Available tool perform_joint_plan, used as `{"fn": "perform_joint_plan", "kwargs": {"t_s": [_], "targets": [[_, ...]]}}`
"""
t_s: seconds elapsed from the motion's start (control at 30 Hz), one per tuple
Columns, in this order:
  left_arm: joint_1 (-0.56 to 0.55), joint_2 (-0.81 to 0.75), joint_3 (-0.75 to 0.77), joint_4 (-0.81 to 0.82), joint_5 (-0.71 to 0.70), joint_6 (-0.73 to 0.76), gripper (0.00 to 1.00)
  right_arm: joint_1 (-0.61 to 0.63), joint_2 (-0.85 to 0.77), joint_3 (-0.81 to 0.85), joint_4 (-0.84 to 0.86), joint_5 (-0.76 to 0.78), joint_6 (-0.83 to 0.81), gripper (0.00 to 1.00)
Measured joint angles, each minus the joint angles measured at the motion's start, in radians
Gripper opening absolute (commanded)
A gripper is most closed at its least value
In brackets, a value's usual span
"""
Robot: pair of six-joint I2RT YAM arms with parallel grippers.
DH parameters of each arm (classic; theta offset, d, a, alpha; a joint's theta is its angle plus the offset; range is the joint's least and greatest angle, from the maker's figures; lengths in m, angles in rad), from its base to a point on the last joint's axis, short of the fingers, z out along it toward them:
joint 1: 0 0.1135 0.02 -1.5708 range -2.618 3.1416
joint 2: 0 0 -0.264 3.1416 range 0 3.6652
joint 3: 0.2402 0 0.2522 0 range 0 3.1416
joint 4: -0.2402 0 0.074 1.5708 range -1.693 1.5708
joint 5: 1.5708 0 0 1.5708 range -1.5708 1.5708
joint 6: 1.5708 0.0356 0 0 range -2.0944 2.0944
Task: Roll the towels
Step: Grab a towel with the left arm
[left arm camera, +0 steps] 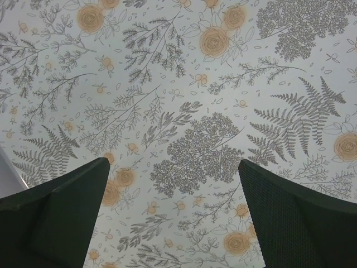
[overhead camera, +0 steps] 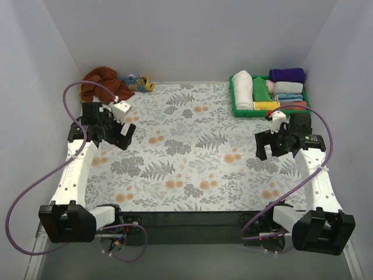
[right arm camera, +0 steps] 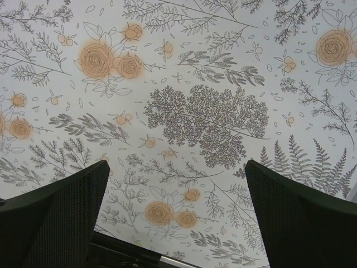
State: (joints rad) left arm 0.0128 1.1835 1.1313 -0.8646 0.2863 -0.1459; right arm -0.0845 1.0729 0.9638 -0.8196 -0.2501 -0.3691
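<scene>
Currently left gripper (overhead camera: 123, 137), right gripper (overhead camera: 269, 146) both spread wide, holding nothing, above floral tablecloth (overhead camera: 192, 153); rust-brown towel (overhead camera: 100, 81), mustard-yellow towel (overhead camera: 140, 84) crumpled (side by side) at far-left corner

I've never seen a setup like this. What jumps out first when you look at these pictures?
The flowery table cover fills the middle, with the left gripper and right gripper open above it. At the far left lie a crumpled rust-brown towel and a mustard-yellow towel; at the far right a green tray holds rolled cloths.
</scene>
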Motion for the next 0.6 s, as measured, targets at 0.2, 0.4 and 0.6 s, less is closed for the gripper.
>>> {"fn": "perform_joint_plan", "kwargs": {"t_s": [0.2,0.4,0.6], "targets": [[0.0,0.186,0.139,-0.032,0.011,-0.014,0.98,0.0,0.023,-0.002,0.0,-0.008,0.0,0.99],[0.008,0.511,0.43,-0.004,0.003,-0.035,0.95,0.0,0.042,-0.013,0.003,-0.006,-0.001,0.99],[0.077,0.878,0.857,0.023,-0.026,-0.099,0.93,0.0,0.055,-0.014,0.006,-0.002,0.0,0.99]]}}
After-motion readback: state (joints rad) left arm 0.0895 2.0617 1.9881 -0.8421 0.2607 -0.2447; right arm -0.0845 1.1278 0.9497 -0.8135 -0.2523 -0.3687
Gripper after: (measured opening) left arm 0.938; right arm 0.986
